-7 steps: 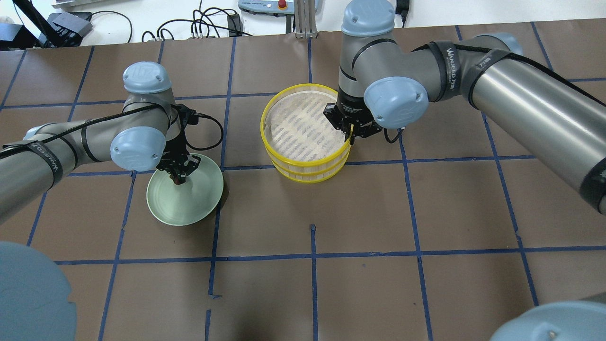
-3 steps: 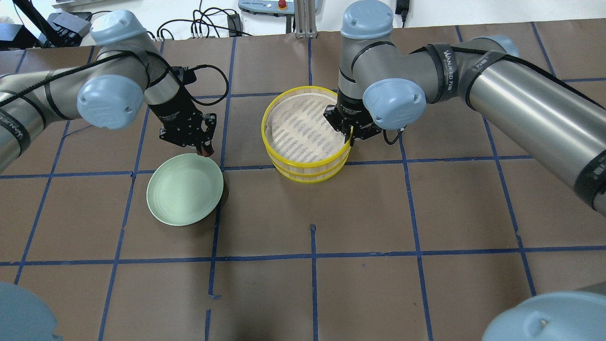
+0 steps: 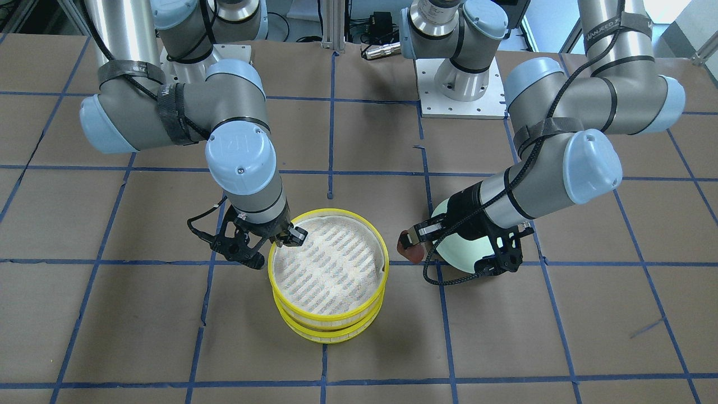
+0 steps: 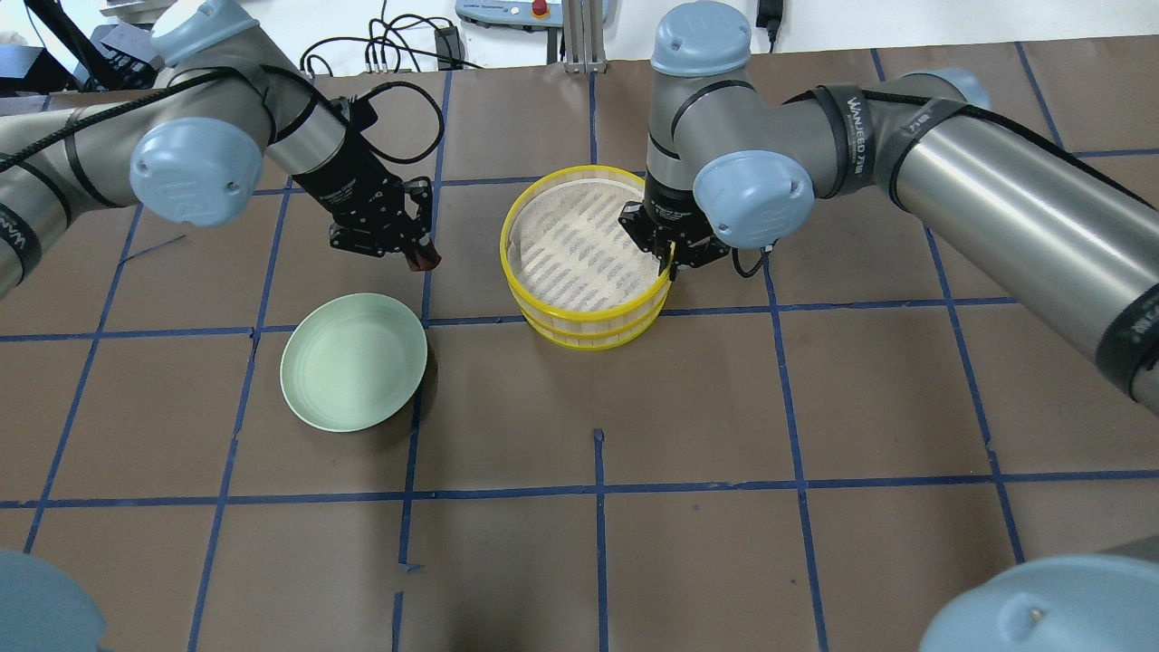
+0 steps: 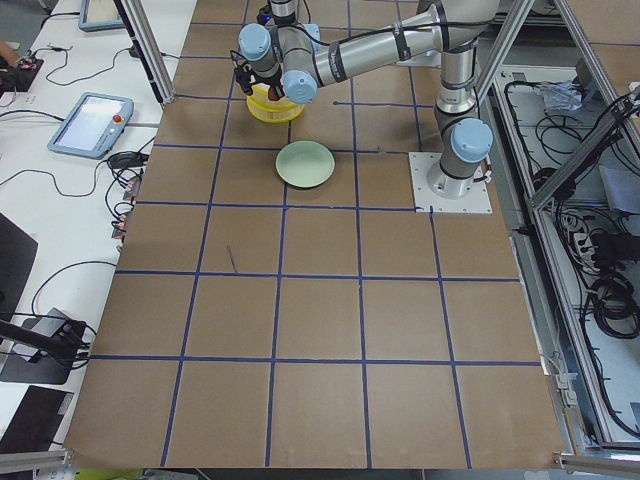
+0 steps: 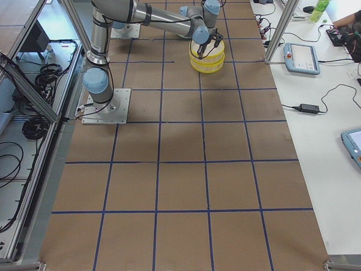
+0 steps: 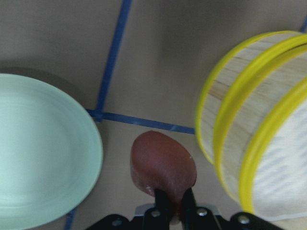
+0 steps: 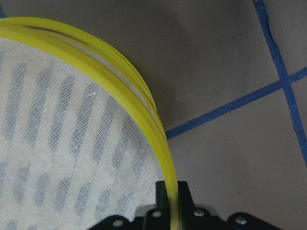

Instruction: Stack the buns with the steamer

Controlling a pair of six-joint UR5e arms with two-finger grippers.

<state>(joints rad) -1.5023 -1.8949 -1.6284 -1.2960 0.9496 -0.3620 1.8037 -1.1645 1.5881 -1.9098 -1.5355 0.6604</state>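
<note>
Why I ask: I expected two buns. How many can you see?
1. A reddish-brown bun is held in the left gripper, in the air between the plate and the steamer. Another may be hidden inside the steamer.

Site type: robotics laboratory or test cell; nothing domestic or retail in view.
Work surface: one large table under brown paper (image 4: pixel 688 398), ruled into squares with blue tape (image 4: pixel 600 561).
Fixed plant: two industrial robot arms (image 4: pixel 996 190), bolted down on white mounting plates (image 3: pixel 432 106).
Enclosure: aluminium frame posts (image 5: pixel 145 50) standing at the table's edges.
Controls: teach pendants (image 6: pixel 300 58) with red stop buttons, lying on white side benches (image 6: pixel 316 147).
Wiring: loose cables (image 5: pixel 600 290) in the bay beside the table; a power brick (image 6: pixel 309 107) on the bench.
Unconfirmed: dark item (image 5: pixel 20 270) at near left of the left-end view, possibly a monitor; too cropped to confirm.
</note>
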